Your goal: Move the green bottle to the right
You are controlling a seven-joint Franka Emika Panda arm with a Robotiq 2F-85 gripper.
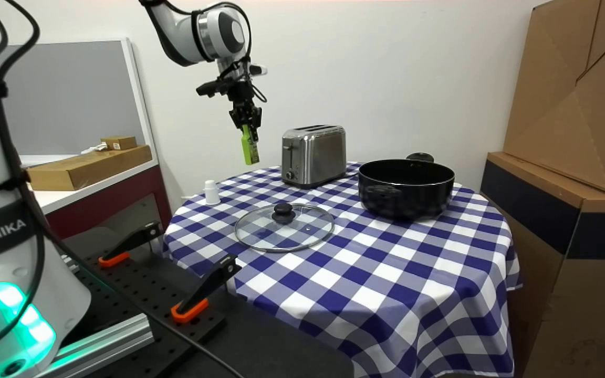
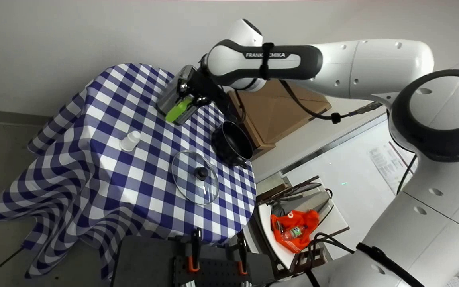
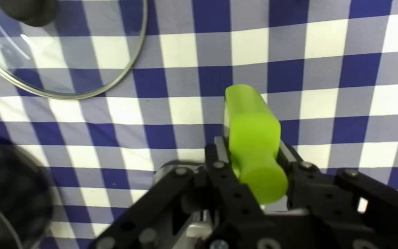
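Observation:
The green bottle (image 1: 250, 150) is bright lime-green and slim. It hangs in the air above the table, slightly tilted, left of the toaster in an exterior view. It also shows in front of the toaster in an exterior view (image 2: 178, 110). In the wrist view the bottle (image 3: 254, 135) points away from me, with its narrower top between the fingers. My gripper (image 3: 254, 151) is shut on the bottle, one finger on each side. The gripper also shows in both exterior views (image 1: 248, 128) (image 2: 191, 95). The fingers hide part of the bottle's sides.
A steel toaster (image 1: 315, 155) stands at the back of the checked table (image 1: 392, 273). A black pot (image 1: 406, 197) stands to its right. A glass lid (image 1: 284, 228) lies in front. A small white container (image 1: 211, 193) stands near the left edge. Cardboard boxes (image 1: 581, 105) stand beside the table.

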